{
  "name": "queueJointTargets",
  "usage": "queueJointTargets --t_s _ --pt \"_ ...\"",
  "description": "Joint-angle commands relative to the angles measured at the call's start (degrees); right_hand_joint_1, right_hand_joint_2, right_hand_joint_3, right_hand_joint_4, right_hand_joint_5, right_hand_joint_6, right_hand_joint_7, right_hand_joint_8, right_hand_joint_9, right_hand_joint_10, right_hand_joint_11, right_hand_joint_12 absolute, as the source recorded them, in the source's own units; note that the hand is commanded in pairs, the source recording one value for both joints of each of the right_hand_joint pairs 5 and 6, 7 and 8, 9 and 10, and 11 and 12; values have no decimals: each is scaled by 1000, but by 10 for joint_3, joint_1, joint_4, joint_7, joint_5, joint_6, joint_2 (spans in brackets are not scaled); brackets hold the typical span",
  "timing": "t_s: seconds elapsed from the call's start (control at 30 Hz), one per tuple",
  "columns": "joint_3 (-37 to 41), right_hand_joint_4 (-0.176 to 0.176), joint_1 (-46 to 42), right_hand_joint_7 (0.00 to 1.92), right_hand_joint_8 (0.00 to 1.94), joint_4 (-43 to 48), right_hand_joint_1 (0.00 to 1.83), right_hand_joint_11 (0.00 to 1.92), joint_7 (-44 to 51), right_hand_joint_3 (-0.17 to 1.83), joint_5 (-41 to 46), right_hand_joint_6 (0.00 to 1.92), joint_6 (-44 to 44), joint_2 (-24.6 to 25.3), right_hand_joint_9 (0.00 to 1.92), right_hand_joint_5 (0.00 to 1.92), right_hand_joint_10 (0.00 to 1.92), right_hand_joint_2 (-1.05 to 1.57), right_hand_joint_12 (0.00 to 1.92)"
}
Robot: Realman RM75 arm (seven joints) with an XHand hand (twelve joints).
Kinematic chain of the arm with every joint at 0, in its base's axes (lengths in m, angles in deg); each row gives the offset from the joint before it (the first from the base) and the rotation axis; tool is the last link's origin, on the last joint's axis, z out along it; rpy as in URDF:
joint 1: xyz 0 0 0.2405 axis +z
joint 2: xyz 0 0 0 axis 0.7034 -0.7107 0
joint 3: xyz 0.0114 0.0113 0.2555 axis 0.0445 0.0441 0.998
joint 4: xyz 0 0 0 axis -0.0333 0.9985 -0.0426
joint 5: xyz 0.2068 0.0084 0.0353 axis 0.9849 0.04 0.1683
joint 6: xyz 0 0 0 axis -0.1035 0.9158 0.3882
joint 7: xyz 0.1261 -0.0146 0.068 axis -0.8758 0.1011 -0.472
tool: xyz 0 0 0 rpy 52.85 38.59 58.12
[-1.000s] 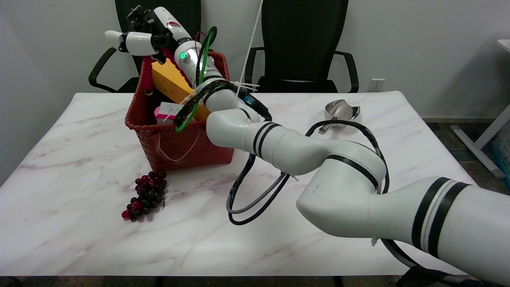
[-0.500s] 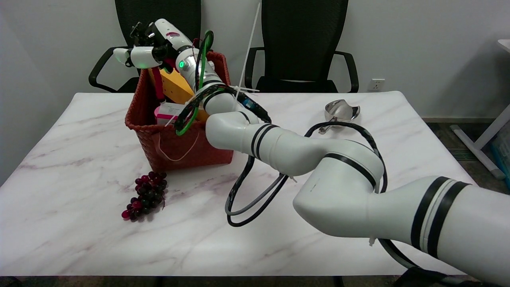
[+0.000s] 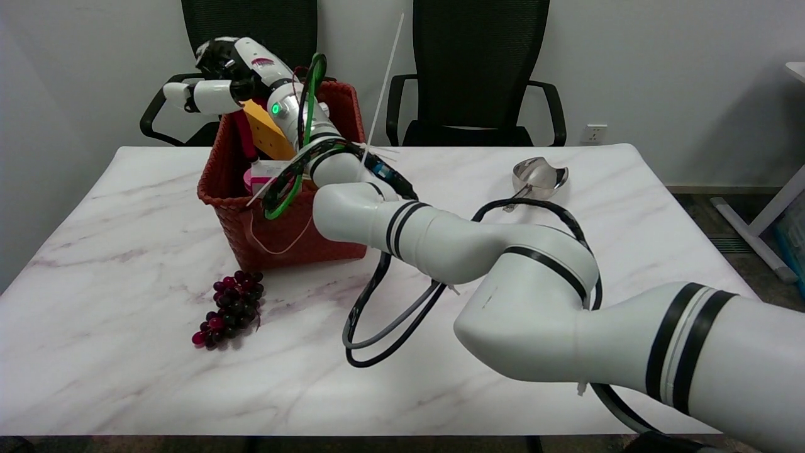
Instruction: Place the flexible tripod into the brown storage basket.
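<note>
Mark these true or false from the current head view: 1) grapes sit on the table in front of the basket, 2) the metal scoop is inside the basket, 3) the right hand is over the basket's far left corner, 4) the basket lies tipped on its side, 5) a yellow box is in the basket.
1) The bunch of dark grapes lies on the table, in front of the brown storage basket. True.
2) The metal scoop is inside the basket. False: it lies on the table, far to the right of it.
3) The right hand is above the basket's far left corner. True.
4) The basket lies on its side. False: it stands upright, its opening upward.
5) A yellow box leans inside the basket. True.
</note>
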Motion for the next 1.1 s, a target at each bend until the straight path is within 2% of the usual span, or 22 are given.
queueJointTargets --t_s 0.03,0.2,0.47,0.67,1.1 --pt "15 0 -8 25 25 12 770 39 38 323 57 0 10 6 9 0 9 490 39" --pt "50 0 4 0 0 14 753 0 46 115 59 0 10 5 0 0 0 493 0" --pt "78 0 46 0 0 14 721 0 110 48 59 0 10 -8 0 0 0 521 0" --pt "85 0 70 0 0 7 715 0 132 -162 59 0 4 -24 0 0 0 446 0" --pt "87 0 112 0 0 -2 654 0 132 -175 59 0 -13 -25 0 0 0 576 0"
